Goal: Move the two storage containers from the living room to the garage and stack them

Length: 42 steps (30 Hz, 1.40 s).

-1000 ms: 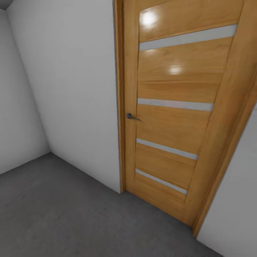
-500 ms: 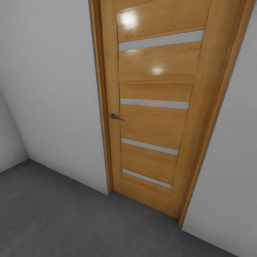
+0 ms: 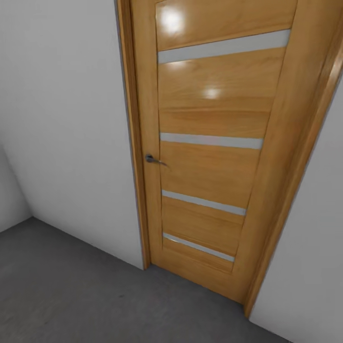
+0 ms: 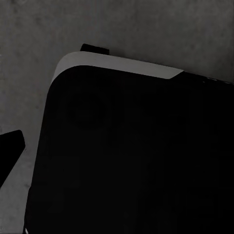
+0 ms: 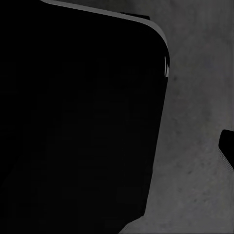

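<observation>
Grey mottled floor (image 3: pixel 71 295) met plain white walls (image 3: pixel 62 119) beside a shut wooden door (image 3: pixel 209 143) with a metal handle (image 3: pixel 153 159). Both wrist views looked down past a dark, rounded-cornered body (image 4: pixel 136 156) at the same concrete. Whether either pincer was wide or narrow could not be told. No storage container was in view. Such bins would likely be light, stiff and slick-walled, best gripped at opposite rims.

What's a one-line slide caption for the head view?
Closed wooden door with metal handle, set in white wall above grey concrete floor.
</observation>
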Tool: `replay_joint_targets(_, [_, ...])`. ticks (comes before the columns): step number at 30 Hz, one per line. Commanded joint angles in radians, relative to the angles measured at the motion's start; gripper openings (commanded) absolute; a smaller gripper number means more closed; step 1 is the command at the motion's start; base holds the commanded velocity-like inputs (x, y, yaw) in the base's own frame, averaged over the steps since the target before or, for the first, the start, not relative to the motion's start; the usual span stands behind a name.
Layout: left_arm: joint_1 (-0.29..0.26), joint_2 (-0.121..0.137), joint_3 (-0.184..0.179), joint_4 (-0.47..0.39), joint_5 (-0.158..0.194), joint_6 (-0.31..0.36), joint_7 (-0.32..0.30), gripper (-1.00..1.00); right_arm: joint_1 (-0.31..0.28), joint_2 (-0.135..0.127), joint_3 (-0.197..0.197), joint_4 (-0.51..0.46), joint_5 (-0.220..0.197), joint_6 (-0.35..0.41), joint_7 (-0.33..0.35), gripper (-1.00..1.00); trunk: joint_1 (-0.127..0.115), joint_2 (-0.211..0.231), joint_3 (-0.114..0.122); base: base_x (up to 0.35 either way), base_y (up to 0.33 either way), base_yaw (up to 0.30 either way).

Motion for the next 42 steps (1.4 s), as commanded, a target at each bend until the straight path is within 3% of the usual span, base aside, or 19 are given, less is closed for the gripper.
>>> replay_joint_targets(1, [0.0,0.0,0.0,0.0,0.005,-0.002,0.0,1.0,0.0,0.0,0.0,0.001,0.01,-0.003,-0.001,1.0,0.001,0.0,-0.001,0.315,0.118,-0.001])
replay_joint_targets(26, [0.0,0.0,0.0,-0.002,0.003,-0.003,0.0,1.0,0.0,0.001,0.0,0.0,0.01,-0.002,-0.002,1.0,0.001,0.0,-0.001,0.296,0.17,0.0])
replay_joint_targets(42, [0.0,0.0,0.0,-0.002,0.003,-0.004,0.0,1.0,0.0,0.001,-0.008,0.0,0.009,-0.012,-0.007,1.0,0.001,0.0,-0.001,0.044,0.031,-0.062])
